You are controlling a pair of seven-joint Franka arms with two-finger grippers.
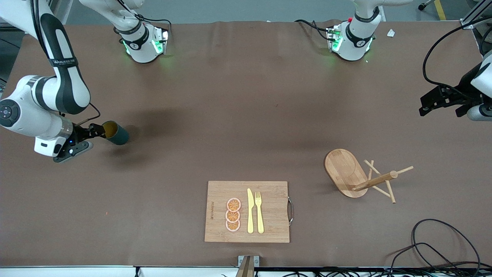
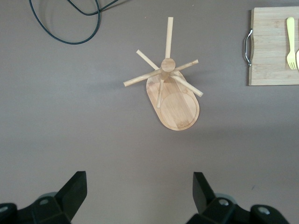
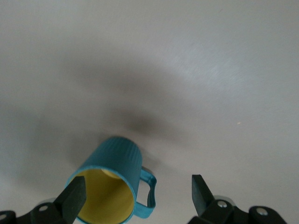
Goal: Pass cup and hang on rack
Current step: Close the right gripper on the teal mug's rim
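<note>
Currently the cup stands upright on the brown tabletop, close to the edge at the right arm's end, its yellowish mouth facing up. That gripper is above the cup with its fingers spread wide; in the right wrist view the cup lies between the two fingertips, handle to one side, and no grip on it is visible.

The rack stands upright near the left arm's end of the tabletop, its pegs fanning out from the central post above the oval base. The left gripper hangs in the air at that end's edge, fingers fully apart and holding nothing; its wrist view looks straight down on the rack.

A cutting board rests near the edge closest to the front camera, carrying three orange slices, a yellow knife and a yellow fork.
</note>
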